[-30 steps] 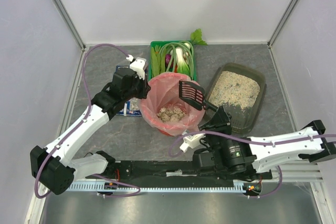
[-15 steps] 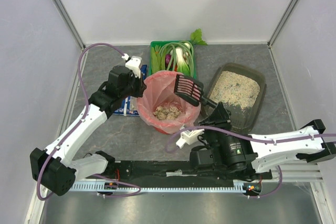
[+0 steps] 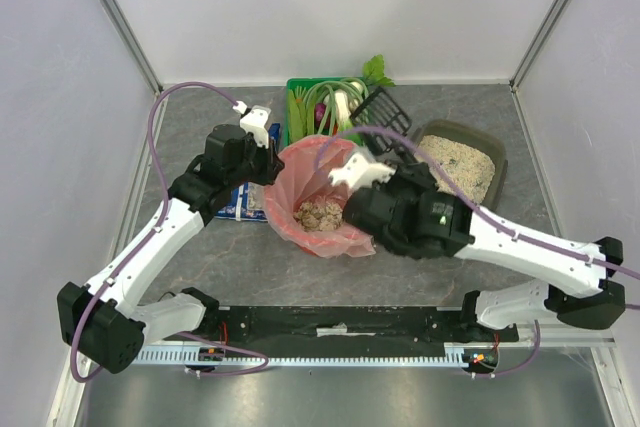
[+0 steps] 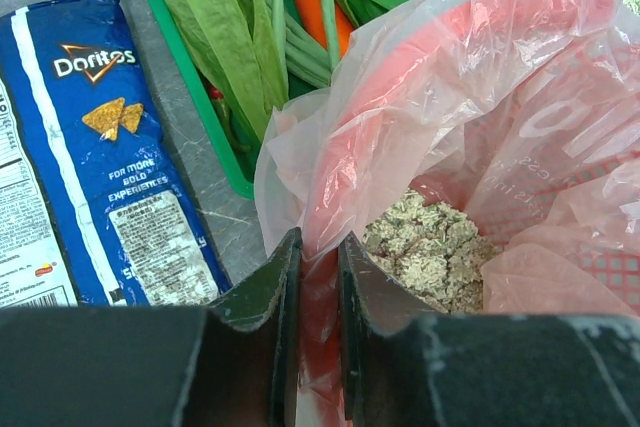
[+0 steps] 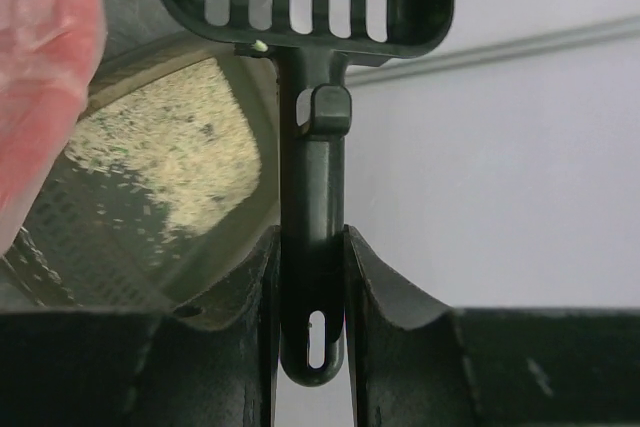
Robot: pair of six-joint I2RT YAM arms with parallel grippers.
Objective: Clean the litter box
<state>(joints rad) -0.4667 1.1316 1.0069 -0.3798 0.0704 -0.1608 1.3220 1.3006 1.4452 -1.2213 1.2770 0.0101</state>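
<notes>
Wrist views: your right gripper is clamping the scoop; your left gripper is pinching the pink bag; the litter box is sitting beside it on the desk.

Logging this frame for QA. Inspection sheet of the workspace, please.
Surface: grey, stone-look table.
Job's things: litter box far right, litter inside; scoop raised, looks empty; bin with pink liner, clumps inside.
Clutter: green crate of vegetables; chip bag flat beside bin.
Grippers: left gripper shut on liner rim; right gripper shut on scoop handle.
Cables: purple cables, one per arm; right one arcs above bin.
Surroundings: white walls, nothing else seen.
</notes>
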